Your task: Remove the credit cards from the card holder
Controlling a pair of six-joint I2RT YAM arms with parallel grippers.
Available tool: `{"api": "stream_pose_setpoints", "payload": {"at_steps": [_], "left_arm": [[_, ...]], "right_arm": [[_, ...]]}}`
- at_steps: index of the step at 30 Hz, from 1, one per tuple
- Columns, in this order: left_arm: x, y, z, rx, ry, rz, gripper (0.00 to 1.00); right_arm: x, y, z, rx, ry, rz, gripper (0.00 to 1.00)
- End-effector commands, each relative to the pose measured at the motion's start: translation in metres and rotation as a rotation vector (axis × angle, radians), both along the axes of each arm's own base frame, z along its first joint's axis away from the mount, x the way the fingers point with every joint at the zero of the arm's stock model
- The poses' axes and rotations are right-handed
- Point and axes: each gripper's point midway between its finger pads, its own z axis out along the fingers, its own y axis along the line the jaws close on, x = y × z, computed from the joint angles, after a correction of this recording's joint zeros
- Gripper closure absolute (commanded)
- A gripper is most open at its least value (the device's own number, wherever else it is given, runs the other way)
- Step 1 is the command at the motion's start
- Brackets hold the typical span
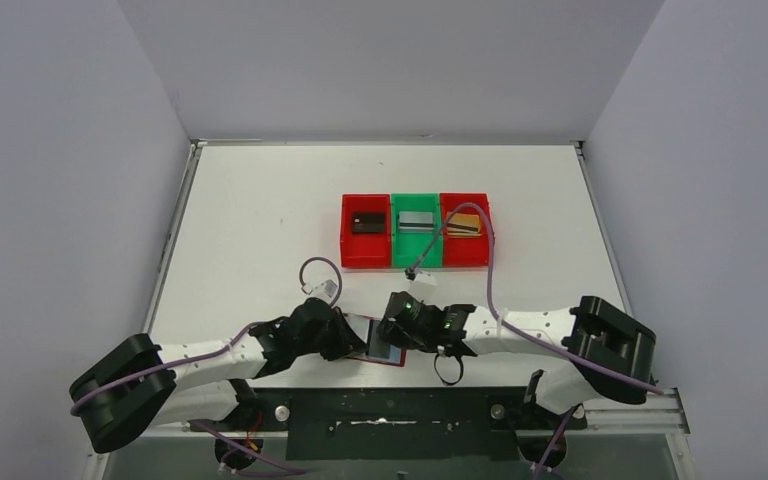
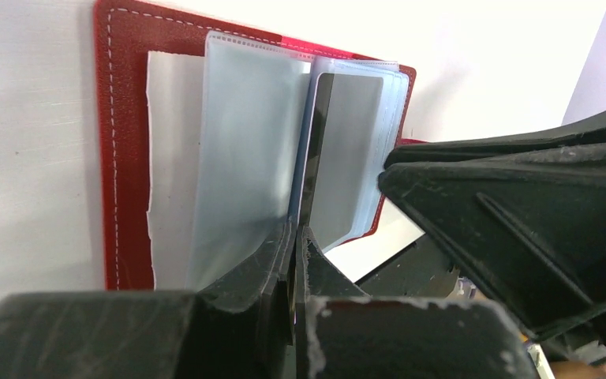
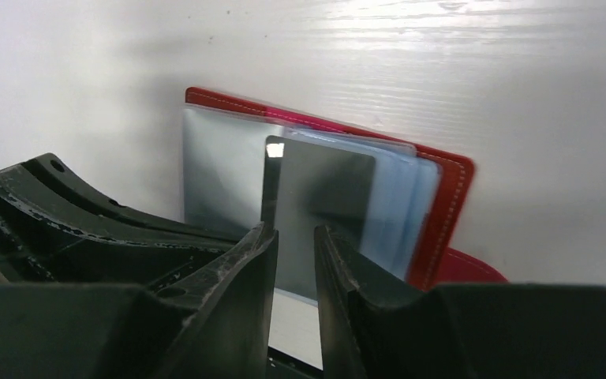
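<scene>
Black and scuffed, the fingers of the left gripper [image 2: 294, 237] are pressed together on the near edge of a clear sleeve page, which lies nearly flat on the open holder. A dark grey card [image 3: 323, 189] is seen in that page, at a slant from the left wrist and face-on from the right wrist. The right gripper [image 3: 296, 237] is set opposite, its jaws a little apart with nothing between them; the card's face is seen through the gap, just beyond the tips. The card holder [image 2: 118, 158] is spread open on the white table [image 3: 458, 71], its dark red cover reaching out to the left of the left gripper's fingers. Well beyond both grippers, 3 bins are lined up touching: a red bin [image 1: 365, 255] with a black card [image 1: 367, 221], a green bin [image 1: 416, 252] with a silver card [image 1: 418, 221], and a second red bin [image 1: 466, 255] with a gold card [image 1: 465, 224].
</scene>
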Motion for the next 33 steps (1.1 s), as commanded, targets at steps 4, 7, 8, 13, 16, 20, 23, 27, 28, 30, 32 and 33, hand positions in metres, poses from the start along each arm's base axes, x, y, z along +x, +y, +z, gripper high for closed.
{"api": "stream_pose_setpoints", "payload": {"at_steps": [4,7,8,13,16,20,23,27,28,30,32,33], "left_arm": [[0.007,-0.002,0.010,-0.026,-0.029,0.020,1.00],[0.008,0.000,0.010,-0.016,-0.035,0.023,1.00],[0.009,0.001,0.010,-0.009,-0.038,0.025,1.00],[0.012,0.008,0.010,0.033,-0.047,0.048,1.00],[0.015,0.010,0.013,0.026,-0.053,0.064,1.00],[0.017,0.001,0.022,-0.036,-0.076,0.037,0.93],[0.017,-0.010,0.027,-0.079,-0.084,-0.010,0.76],[0.019,-0.015,0.018,-0.062,-0.050,-0.044,0.66],[0.020,-0.015,0.016,-0.061,-0.044,-0.047,0.65],[0.024,-0.015,0.014,-0.070,-0.038,-0.043,0.65],[0.029,-0.012,0.012,-0.084,-0.026,-0.036,0.65],[0.031,-0.012,0.014,-0.095,-0.031,-0.039,0.65]], "right_arm": [[0.005,0.001,-0.016,-0.138,0.018,-0.035,0.81],[0.001,-0.015,-0.027,-0.201,0.048,-0.075,0.83],[-0.001,-0.019,-0.031,-0.216,0.058,-0.085,0.83],[-0.008,-0.035,-0.045,-0.262,0.094,-0.118,0.83],[-0.010,-0.036,-0.047,-0.261,0.097,-0.121,0.83],[-0.010,-0.033,-0.047,-0.252,0.095,-0.113,0.83],[-0.010,-0.029,-0.047,-0.235,0.096,-0.099,0.82],[-0.012,-0.024,-0.049,-0.194,0.105,-0.086,0.82],[-0.012,-0.023,-0.049,-0.187,0.107,-0.087,0.82],[-0.012,-0.023,-0.050,-0.177,0.110,-0.087,0.82],[-0.013,-0.024,-0.050,-0.164,0.113,-0.090,0.82],[-0.012,-0.024,-0.050,-0.158,0.114,-0.091,0.82]]}}
